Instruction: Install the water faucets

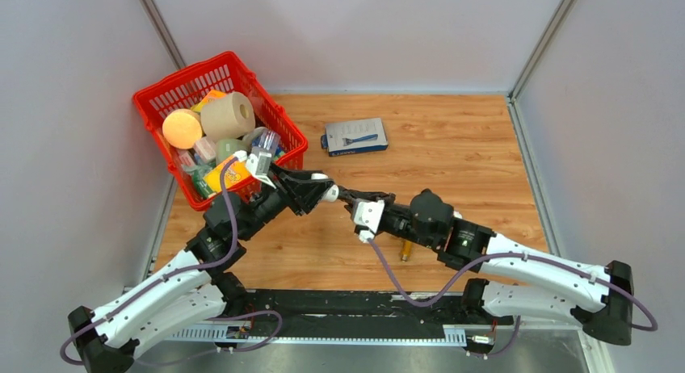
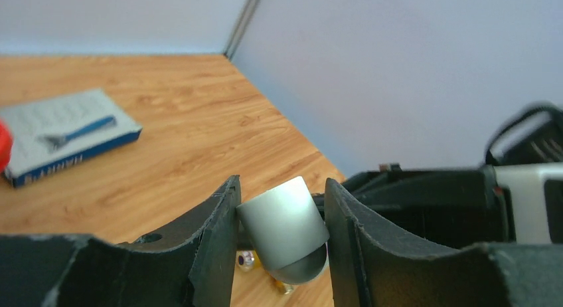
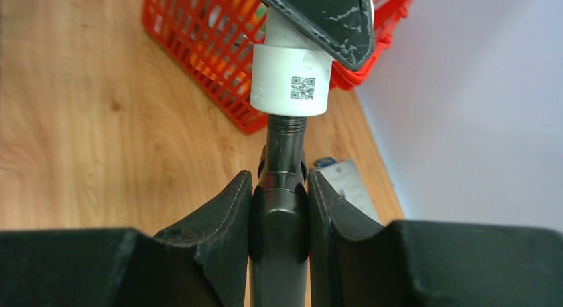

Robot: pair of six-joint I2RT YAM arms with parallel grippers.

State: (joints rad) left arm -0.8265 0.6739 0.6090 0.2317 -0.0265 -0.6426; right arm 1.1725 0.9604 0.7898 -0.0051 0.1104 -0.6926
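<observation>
Between the fingers of the right gripper (image 3: pixel 280 187), the water faucet (image 3: pixel 279 220) is pinched by its dark grey tube, with both pads pressed against its sides. Directly ahead of these fingertips the tube narrows to a threaded end. This end meets the near mouth of a white fitting (image 3: pixel 292 88) that bears a small square code; how deep the thread sits inside cannot be told. The fitting is clamped from the far side by the left gripper (image 2: pixel 281 207), one of whose black fingers (image 3: pixel 319 14) overlaps the fitting's far end in the right wrist view. In the left wrist view the same fitting appears as a pale cylinder, tilted between the two closed-in fingers and touching both. The grippers meet tip to tip above the wooden table (image 1: pixel 452 163). Beyond the right gripper, past the fitting, stands a red basket (image 1: pixel 161 86) filled with assorted goods, among them a paper roll (image 1: pixel 228 115) and an orange disc (image 1: pixel 182 128). Ahead and to the left of the left gripper lies a flat blue-and-grey box (image 2: pixel 66 131) showing a blue-handled tool. Beneath the right arm, behind its gripper, a small brass part (image 1: pixel 405 249) rests on the table.
</observation>
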